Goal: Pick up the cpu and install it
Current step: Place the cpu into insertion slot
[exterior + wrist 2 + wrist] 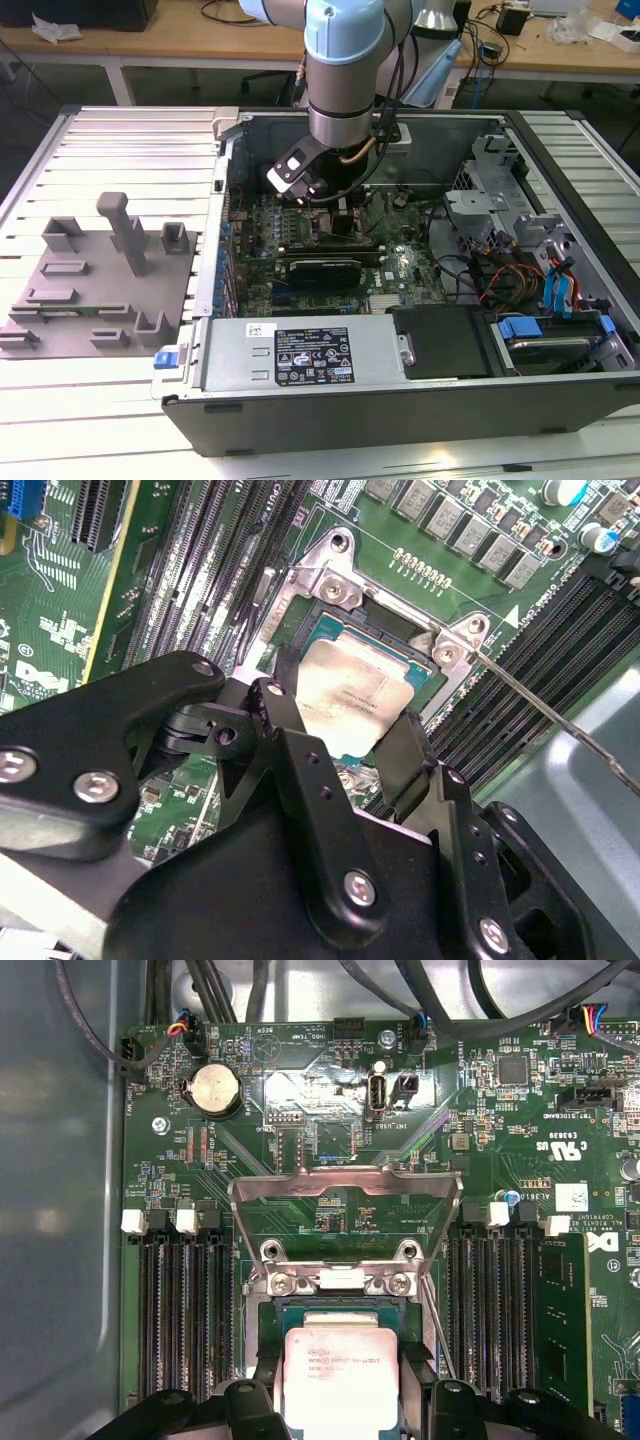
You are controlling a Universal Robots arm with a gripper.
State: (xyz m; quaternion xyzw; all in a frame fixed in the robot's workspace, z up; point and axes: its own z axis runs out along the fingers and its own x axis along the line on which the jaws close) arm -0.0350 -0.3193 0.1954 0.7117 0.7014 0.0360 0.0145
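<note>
Two fingers point(285, 725) of the gripper point(340, 712) are closed on the cpu point(340, 1375) at its edges, over the open socket point(340, 1282); light, stiff and fragile, it is judged best held by its rim.

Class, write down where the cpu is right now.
In both wrist views the cpu is at the motherboard socket, held by the gripper, next to the raised load plate, with memory slots on either side.

The cpu point(340, 1375) was a small, flat, square chip with a silver-grey metal top and a thin green edge. It lay level and face up, squared inside the open socket point(340, 1282), near the socket's hinged end.
</note>
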